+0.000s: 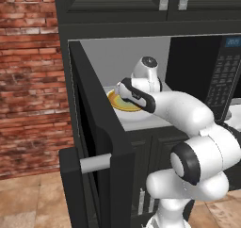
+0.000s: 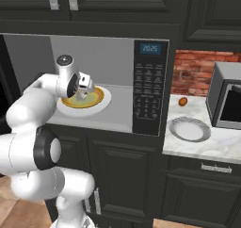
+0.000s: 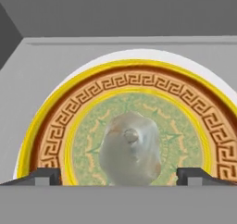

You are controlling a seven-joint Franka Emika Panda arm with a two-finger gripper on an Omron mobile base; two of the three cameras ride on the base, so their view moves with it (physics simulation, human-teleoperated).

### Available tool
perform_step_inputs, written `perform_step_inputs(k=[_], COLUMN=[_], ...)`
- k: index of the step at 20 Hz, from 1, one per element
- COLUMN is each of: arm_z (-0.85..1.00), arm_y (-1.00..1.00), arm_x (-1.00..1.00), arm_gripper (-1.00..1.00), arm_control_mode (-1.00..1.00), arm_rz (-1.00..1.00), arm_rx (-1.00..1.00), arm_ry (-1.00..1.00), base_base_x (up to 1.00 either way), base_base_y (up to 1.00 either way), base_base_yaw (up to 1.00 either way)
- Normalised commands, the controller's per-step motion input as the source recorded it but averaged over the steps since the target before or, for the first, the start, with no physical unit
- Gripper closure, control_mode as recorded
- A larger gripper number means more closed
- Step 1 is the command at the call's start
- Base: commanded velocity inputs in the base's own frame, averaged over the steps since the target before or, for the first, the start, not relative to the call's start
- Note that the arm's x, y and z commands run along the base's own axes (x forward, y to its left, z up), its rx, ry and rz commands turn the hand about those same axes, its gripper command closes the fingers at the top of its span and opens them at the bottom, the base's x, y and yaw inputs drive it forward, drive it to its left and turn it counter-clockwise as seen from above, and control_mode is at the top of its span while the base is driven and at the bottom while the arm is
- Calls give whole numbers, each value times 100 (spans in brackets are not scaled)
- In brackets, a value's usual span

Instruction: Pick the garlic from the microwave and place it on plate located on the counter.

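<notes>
Dark cabinets and red brick framed the open microwave [image 2: 113, 81], where the garlic [image 3: 130, 149] sat at the middle of an orange-rimmed dish [image 3: 60, 121] on the pale grey floor. Reaching inside, the gripper [image 3: 119, 176] hung directly over the bulb, fingers [image 3: 44, 176] spread wide and holding nothing, one tip on each side, neither touching. A straight descent looked enough to bracket it. On the desk [image 2: 221, 144] to the right waited a grey plate [image 2: 189, 129].

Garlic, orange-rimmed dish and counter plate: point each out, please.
garlic [image 3: 130, 154], hand view, middle of the bulb.
orange-rimmed dish [image 3: 139, 82], hand view, patterned rim.
plate [image 2: 189, 129], right base view, its bare centre.
</notes>
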Motion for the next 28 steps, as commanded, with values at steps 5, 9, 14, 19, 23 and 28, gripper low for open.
perform_step_inputs(k=[5, 9, 14, 19, 23, 28], arm_z=[-7, -17, -24, -13, -7, -2], arm_y=[-10, 0, 0, 0, 0, 0], arm_x=[13, 0, 3, 22, 25, 3], arm_gripper=[-100, -100, -100, -100, -100, 100], arm_control_mode=[-100, -100, -100, -100, -100, -100], arm_rz=[0, 0, 0, 0, 0, 0], arm_rx=[3, 0, 0, 0, 0, 0], arm_ry=[0, 0, 1, 0, 0, 1], base_base_x=[0, 0, 0, 0, 0, 0], base_base_y=[0, 0, 0, 0, 0, 0], base_base_yaw=[0, 0, 0, 0, 0, 0])
